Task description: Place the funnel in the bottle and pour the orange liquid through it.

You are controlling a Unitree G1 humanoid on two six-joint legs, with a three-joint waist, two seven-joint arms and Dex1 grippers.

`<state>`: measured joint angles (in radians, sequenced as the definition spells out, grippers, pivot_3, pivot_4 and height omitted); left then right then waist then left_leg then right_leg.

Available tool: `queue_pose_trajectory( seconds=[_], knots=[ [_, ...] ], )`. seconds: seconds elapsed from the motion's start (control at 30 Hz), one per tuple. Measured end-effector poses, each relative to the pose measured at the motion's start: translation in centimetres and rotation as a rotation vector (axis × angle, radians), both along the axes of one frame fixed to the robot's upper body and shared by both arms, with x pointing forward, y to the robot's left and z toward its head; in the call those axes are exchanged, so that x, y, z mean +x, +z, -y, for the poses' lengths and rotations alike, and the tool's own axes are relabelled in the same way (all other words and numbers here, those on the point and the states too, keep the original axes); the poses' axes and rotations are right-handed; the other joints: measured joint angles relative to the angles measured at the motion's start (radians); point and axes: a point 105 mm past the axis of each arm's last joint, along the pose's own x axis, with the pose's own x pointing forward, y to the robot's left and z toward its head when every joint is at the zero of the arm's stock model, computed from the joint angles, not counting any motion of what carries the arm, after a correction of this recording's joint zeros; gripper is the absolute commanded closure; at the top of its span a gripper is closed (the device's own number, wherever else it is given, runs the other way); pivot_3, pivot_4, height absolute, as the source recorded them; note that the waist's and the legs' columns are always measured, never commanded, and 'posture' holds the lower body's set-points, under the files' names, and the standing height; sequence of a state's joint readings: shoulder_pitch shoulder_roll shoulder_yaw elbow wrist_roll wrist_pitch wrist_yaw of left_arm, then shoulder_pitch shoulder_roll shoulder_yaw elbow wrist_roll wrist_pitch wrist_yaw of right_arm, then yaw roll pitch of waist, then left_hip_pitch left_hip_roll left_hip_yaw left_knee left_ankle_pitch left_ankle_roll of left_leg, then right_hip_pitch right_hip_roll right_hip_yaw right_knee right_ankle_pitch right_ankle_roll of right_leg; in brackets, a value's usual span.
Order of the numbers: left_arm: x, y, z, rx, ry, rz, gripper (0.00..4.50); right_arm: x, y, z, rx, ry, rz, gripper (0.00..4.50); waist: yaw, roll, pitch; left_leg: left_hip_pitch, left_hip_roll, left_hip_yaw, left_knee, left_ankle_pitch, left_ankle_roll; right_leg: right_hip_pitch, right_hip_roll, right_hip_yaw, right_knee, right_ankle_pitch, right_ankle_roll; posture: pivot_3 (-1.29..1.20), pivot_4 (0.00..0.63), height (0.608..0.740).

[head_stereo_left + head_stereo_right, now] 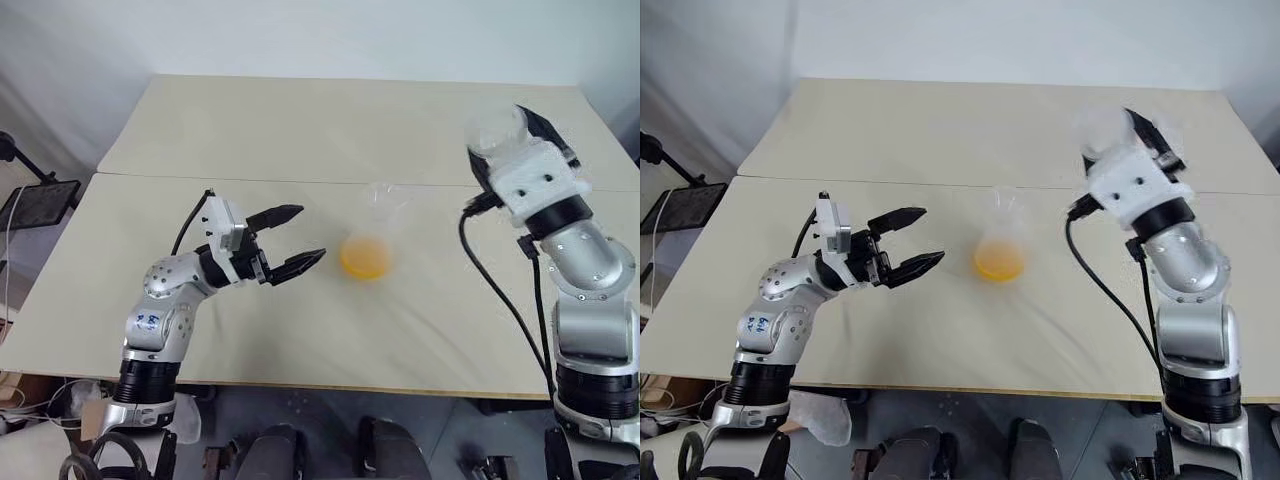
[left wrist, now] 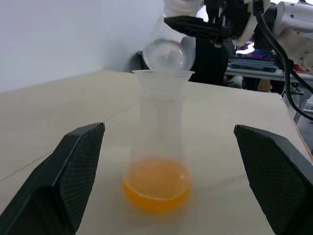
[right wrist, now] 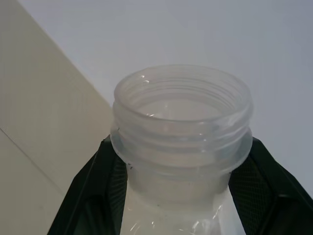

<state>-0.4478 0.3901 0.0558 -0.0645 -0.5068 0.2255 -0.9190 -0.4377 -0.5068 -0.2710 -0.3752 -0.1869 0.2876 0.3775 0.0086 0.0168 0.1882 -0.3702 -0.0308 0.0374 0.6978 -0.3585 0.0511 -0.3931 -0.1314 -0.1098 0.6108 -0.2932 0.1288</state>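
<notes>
Right fingers [image 3: 178,196] clamp an empty jar [image 3: 181,122]; bottle [image 2: 157,161] holds orange liquid [image 2: 156,188].

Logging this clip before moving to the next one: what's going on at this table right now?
The funnel already sits in the neck of the bottle on the table, and the orange liquid pools in the bottle's base. The right gripper is shut on a clear, empty-looking container, held up off to the bottle's right. The left gripper is open beside the bottle, not touching it.
</notes>
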Motion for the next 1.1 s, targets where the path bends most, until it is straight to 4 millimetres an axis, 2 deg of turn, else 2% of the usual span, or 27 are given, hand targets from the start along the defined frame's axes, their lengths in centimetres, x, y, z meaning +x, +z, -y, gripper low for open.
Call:
queue_pose_trajectory(
  seconds=[0.13, 0.2, 0.3, 0.37, 0.7, 0.9, 1.1],
  knots=[
    [0.0, 0.1, 0.0, -0.003, 0.003, 0.001, 0.00, -0.1, -0.3, 5.9, 0.338, -0.101, -0.023, 2.07, 0.003, 0.000, 0.000, 0.000, 0.000, 0.000, 0.000, 0.000, 0.000, 0.000, 0.000, 0.000, 0.000, 0.000, 0.000, 0.00, 0.150, 0.740],
    [0.1, 0.0, 0.1, -0.007, 0.002, -0.002, 0.00, -0.1, -1.2, 7.7, 0.447, -0.108, -0.047, 2.07, 0.002, 0.000, 0.000, 0.000, 0.000, 0.000, 0.000, 0.000, 0.000, 0.000, 0.000, 0.000, 0.000, 0.000, 0.000, 0.00, 0.150, 0.740],
    [0.0, -0.1, 0.4, -0.012, -0.011, -0.006, 0.00, 0.0, -3.7, 10.6, 0.509, -0.174, -0.124, 2.07, 0.006, 0.000, 0.000, 0.000, 0.000, 0.001, 0.000, 0.000, 0.000, 0.000, 0.000, 0.000, 0.000, 0.000, 0.000, 0.00, 0.150, 0.740],
    [0.0, 0.0, 0.5, -0.012, -0.016, -0.005, 0.00, 0.1, -5.2, 11.8, 0.551, -0.200, -0.153, 2.07, 0.005, 0.000, 0.000, 0.000, 0.000, 0.003, 0.000, 0.000, 0.000, 0.000, 0.000, 0.000, 0.000, 0.000, 0.000, 0.00, 0.150, 0.740],
    [0.4, -0.1, 1.1, -0.017, -0.032, -0.018, 0.00, 0.2, -7.3, 14.1, 0.687, -0.246, -0.138, 2.07, -0.002, 0.001, 0.000, 0.001, 0.000, 0.002, 0.000, 0.000, 0.000, 0.000, 0.000, 0.001, 0.001, 0.000, 0.000, 0.00, 0.150, 0.740],
    [0.4, -0.1, 1.1, -0.017, -0.031, -0.018, 0.00, -0.2, -7.7, 14.4, 0.741, -0.226, -0.109, 0.08, -0.004, 0.001, 0.000, 0.001, 0.000, 0.002, 0.000, 0.000, 0.000, 0.000, 0.000, 0.002, 0.001, 0.000, 0.000, 0.00, 0.150, 0.740],
    [0.4, -0.1, 1.0, -0.014, -0.029, -0.017, 0.00, -0.7, -8.4, 14.7, 0.760, -0.225, -0.111, 0.03, -0.002, 0.001, 0.000, 0.001, 0.000, 0.002, 0.000, 0.000, 0.000, 0.000, 0.000, 0.003, 0.000, 0.000, 0.000, 0.00, 0.150, 0.740]
  ],
)
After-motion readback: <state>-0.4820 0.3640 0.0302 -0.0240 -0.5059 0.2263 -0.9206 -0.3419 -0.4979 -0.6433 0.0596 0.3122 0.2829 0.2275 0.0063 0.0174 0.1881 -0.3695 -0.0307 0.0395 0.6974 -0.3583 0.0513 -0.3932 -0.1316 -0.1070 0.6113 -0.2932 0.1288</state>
